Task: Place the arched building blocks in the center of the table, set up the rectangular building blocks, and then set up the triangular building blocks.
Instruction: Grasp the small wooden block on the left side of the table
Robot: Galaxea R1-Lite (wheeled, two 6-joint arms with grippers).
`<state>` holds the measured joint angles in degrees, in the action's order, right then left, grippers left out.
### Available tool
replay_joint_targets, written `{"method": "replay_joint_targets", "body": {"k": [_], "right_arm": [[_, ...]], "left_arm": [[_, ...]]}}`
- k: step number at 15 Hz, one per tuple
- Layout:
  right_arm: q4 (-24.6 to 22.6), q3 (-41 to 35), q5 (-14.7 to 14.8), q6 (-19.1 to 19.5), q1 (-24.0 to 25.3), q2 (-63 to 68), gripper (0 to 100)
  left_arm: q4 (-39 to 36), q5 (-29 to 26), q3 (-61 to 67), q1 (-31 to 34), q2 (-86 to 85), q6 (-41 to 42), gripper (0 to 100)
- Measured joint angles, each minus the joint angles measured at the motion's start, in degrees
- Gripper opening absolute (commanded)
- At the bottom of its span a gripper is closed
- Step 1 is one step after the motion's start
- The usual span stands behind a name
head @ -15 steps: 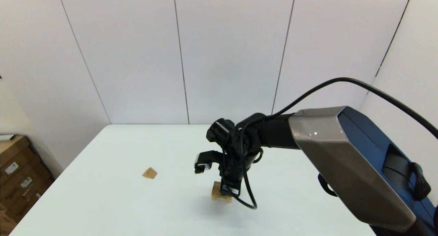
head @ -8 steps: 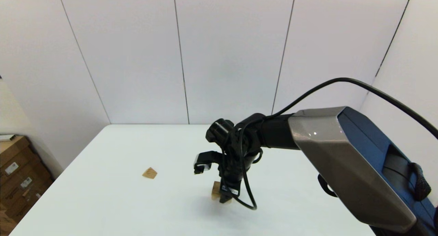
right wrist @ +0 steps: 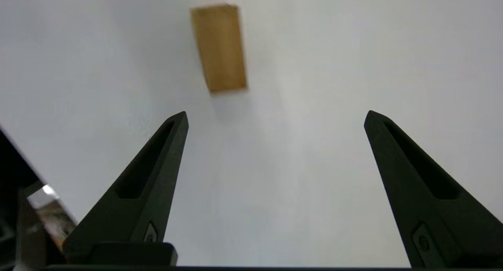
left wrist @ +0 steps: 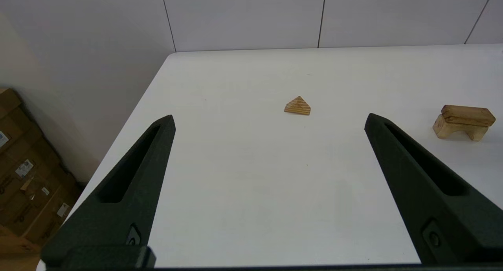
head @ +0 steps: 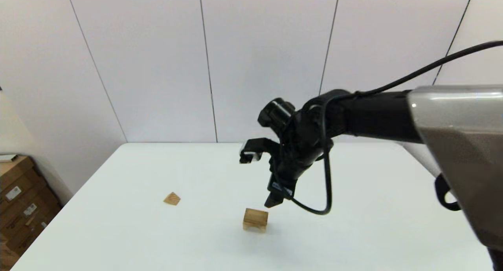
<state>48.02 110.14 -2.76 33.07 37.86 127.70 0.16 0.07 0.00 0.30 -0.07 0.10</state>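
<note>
The rectangular block (head: 256, 215) lies flat on top of the arched block (head: 254, 225) near the middle of the white table (head: 118, 231). My right gripper (head: 273, 202) hangs open just above and to the right of this stack, touching neither block. In the right wrist view its open fingers frame bare table, with the rectangular block (right wrist: 219, 47) beyond them. The triangular block (head: 172, 199) rests alone to the left. In the left wrist view my left gripper (left wrist: 269, 117) is open and empty, well above the table, facing the triangular block (left wrist: 298, 106), the rectangular block (left wrist: 467, 115) and the arched block (left wrist: 446, 129).
Cardboard boxes (head: 19, 208) are stacked on the floor past the table's left edge and show again as boxes (left wrist: 23, 173) in the left wrist view. White wall panels stand behind the table's far edge. The right arm's black cable (head: 314, 210) loops down beside the gripper.
My right gripper has risen up and to the right, away from the stack it was down on. The rectangular block stays on the arched block. The triangular block has not moved.
</note>
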Motion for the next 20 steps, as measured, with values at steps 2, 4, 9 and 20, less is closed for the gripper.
{"method": "replay_joint_targets", "body": {"k": [2,4,9,20], "right_arm": [[0.7,-3.3,0.6,-2.4,-1.4,-6.9,100],[0.8,-8.3,0.7,-4.3,-2.8,-14.7,100],[-0.1,-26.8,0.9,-6.6,-8.5,-34.4,100],[-14.1,-67.5,0.4,-7.3,-26.7,-77.0,100]], "left_arm": [[0.0,0.0,0.0,0.0,0.0,0.0,100],[0.0,0.0,0.0,0.0,0.0,0.0,100],[0.0,0.0,0.0,0.0,0.0,0.0,100],[0.0,0.0,0.0,0.0,0.0,0.0,100]]}}
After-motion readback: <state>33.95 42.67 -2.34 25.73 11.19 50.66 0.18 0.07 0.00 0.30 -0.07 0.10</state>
